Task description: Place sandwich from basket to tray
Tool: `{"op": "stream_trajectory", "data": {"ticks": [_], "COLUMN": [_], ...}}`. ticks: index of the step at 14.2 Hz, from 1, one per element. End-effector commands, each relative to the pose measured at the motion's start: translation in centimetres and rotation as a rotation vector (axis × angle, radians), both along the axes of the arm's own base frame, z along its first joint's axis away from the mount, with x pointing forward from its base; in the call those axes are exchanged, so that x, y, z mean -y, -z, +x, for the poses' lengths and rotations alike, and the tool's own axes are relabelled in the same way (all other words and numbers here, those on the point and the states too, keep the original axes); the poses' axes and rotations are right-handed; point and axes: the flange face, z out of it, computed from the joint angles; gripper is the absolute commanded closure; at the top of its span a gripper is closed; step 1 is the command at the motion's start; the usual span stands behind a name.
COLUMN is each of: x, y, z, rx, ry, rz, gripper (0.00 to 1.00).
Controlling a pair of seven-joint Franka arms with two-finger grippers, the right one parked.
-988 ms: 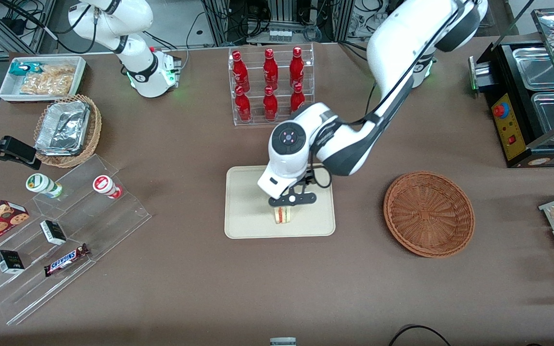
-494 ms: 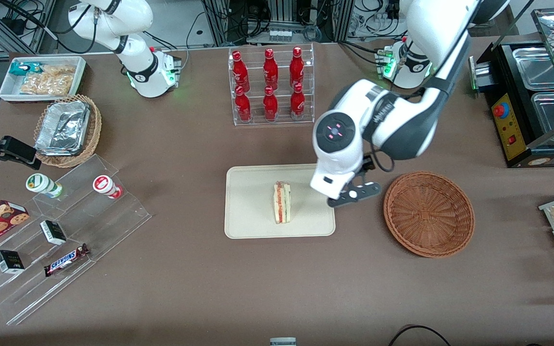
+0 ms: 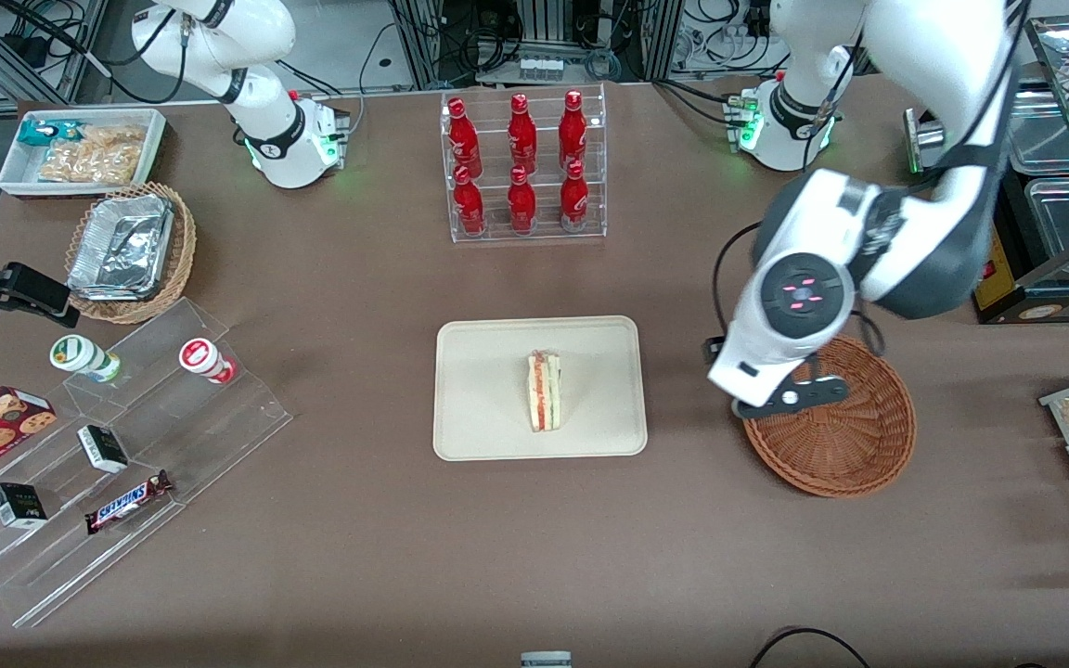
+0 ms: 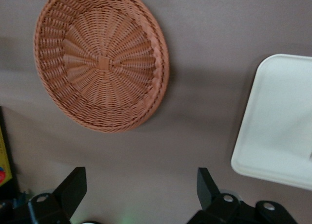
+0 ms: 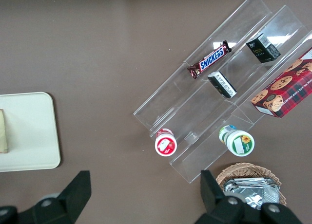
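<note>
On tray: sandwich; gripper open.

The left arm was glossy white with dark grey joints, a round red-lit cap, thin black cable, and black gripper.

Six red bottles stand in a clear rack on the brown table, with a Snickers bar on stepped acrylic shelves.
</note>
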Motion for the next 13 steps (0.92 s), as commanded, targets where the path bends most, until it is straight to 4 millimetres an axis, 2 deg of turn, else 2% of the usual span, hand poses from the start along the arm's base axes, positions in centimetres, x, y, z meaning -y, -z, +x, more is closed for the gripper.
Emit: {"op": "stream_trajectory", "data": {"ticks": [1, 4, 7, 10, 12, 13], "x": [-5.1, -10.1, -14.1, -15.9, -16.2, -17.0], "y": [-3.8, -7.6, -11.8, -15.4, -16.5, -16.6], "z": [-2.7, -5.3, -6.8, -7.8, -7.9, -7.6], "rx": [-0.024, -0.019, -0.010, 0.045, 0.072, 0.086], "ry": [0.076, 0.190, 0.281, 0.302, 0.301, 0.285], "rz": [-0.090, -0.173, -0.202, -0.197, -0.188, -0.189], "gripper": [0.00, 0.00, 0.00, 0.00, 0.00, 0.00]}}
